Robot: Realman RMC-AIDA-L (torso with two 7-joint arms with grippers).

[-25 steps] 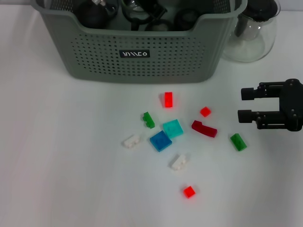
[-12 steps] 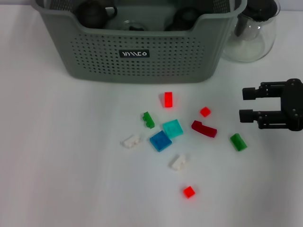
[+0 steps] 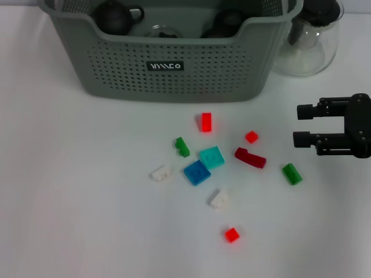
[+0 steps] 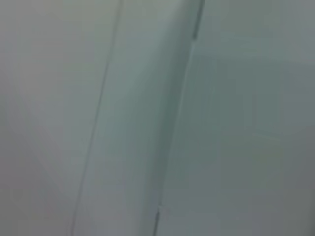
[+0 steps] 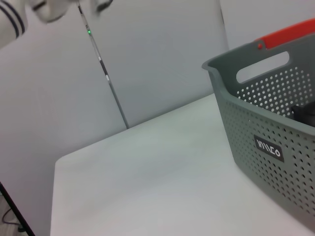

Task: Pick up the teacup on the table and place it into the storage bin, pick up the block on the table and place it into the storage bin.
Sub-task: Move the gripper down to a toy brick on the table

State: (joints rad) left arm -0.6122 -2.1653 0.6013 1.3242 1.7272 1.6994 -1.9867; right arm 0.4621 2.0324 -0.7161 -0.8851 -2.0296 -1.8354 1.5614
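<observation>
At the bottom centre of your head view, a small red block [image 3: 232, 234] lies nearest on the white surface [image 3: 75, 202]. Above it sit a white block [image 3: 218, 198], a second white one [image 3: 159, 172] to its left, then a blue square [image 3: 197, 172] touching a teal square [image 3: 211, 157]. The small green block [image 3: 182, 146] has its long axis running up and down the frame, slightly tilted. The dark red block [image 3: 250, 157] lies slantwise, and a green block [image 3: 291, 174] sits lower right of it.

At the right edge your right pincer [image 3: 300, 125] hovers with its 2 fingers apart, pointing left, holding nothing. The left pincer is out of sight.

At the top, the storage bin [image 3: 174, 81] holds dark rounded teacups [image 3: 114, 16]. A glass pitcher [image 3: 307, 43] stands beside it, upper right.
</observation>
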